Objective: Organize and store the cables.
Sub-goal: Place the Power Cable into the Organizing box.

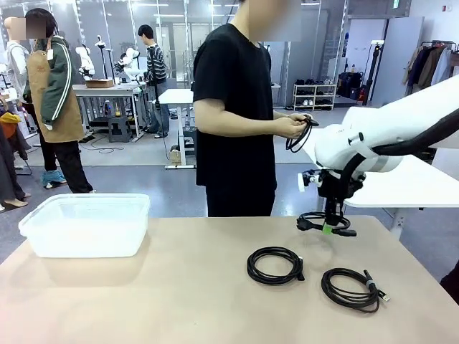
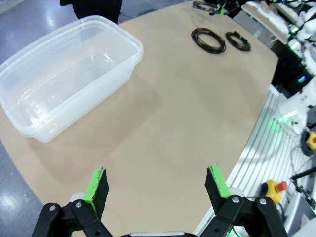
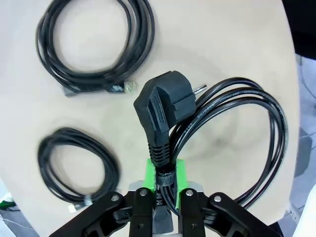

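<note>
On the left side of the tan table a clear bin is set, with nothing seen inside it; it is judged to be where the cables are meant to go. Well apart from it, toward the right, three cables are found: a middle coil, a near coil, and by the far edge a looped power cord; another cable is held in the person's hands beyond the table. Beside the bin the left gripper is held over the table, jaws spread wide and nothing between them. The power cord is pinched by the right gripper, its green pads closed tight just beneath the angled plug; whether the loops rest on the surface or hang just above it cannot be told. For a clean carry, the cord should be raised until every loop is clear; the path should be kept above the other two coils, so that none is snagged; release is best made only once the loops are lowered inside the bin, since a grip so near the plug lets them swing or unwind.
</note>
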`<state>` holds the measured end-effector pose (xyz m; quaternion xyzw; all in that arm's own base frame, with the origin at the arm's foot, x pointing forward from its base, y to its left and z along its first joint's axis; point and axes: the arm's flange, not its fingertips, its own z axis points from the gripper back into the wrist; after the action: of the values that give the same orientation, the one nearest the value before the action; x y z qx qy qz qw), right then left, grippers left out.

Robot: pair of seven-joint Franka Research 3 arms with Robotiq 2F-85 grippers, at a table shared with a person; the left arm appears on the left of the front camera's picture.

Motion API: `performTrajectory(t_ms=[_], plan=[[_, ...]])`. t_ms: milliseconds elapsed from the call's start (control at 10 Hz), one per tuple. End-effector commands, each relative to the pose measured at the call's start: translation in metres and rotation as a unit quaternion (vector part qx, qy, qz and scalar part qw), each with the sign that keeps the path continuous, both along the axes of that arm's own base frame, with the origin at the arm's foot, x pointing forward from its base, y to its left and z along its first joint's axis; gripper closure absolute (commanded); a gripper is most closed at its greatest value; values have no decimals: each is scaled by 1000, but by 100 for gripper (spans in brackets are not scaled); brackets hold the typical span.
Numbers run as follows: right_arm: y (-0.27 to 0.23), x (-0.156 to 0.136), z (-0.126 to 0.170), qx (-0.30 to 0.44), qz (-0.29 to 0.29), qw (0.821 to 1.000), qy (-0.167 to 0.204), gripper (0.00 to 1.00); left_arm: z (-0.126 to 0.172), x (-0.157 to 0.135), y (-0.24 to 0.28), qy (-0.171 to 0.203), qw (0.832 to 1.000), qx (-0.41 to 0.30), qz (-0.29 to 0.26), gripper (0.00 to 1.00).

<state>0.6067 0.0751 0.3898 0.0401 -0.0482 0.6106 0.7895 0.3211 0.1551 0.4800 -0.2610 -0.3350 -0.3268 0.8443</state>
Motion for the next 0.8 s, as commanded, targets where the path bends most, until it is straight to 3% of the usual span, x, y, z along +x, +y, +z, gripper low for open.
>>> performTrajectory(t_ms=[0, 300, 700], plan=[[45, -22, 19, -34, -14, 999, -10, 100, 0, 1, 2, -9, 1000, -8, -9, 0], [159, -56, 49, -32, 15, 998, -42, 100, 0, 1, 2, -9, 1000, -8, -9, 0], [287, -102, 9, -47, 52, 997, -41, 100, 0, 1, 2, -9, 1000, -8, -9, 0]])
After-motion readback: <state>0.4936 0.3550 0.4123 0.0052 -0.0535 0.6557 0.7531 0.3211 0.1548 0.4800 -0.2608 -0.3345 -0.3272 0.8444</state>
